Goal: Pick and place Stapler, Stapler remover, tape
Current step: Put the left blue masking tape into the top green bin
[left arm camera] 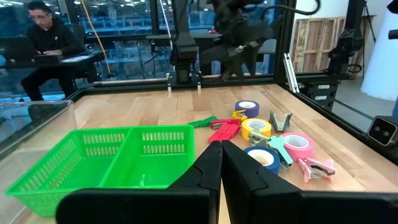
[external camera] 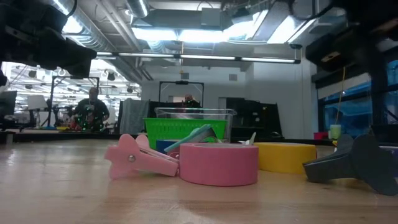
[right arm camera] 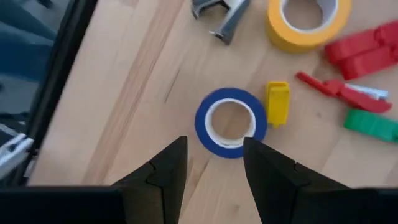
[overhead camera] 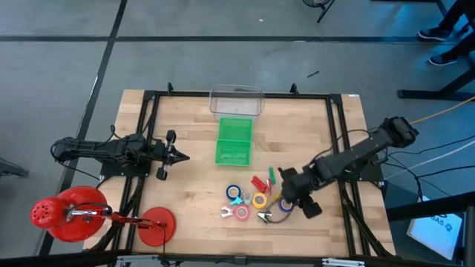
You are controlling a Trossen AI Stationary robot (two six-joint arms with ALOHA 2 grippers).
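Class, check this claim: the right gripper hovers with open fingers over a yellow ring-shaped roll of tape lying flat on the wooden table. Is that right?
Not quite. In the right wrist view the right gripper hovers with open fingers over a blue ring-shaped roll of tape, not a yellow one. The yellow ring-shaped roll of tape lies farther off. Both lie flat on the wooden table.

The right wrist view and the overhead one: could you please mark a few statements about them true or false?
1. The right gripper hangs open above a blue tape roll. True.
2. That roll is already held. False: the fingers are apart and clear of it.
3. A small yellow stapler lies beside the blue roll. True.
4. The green basket holds a tape roll. False: nothing shows inside it.
5. The left gripper is shut, away from the items. True.
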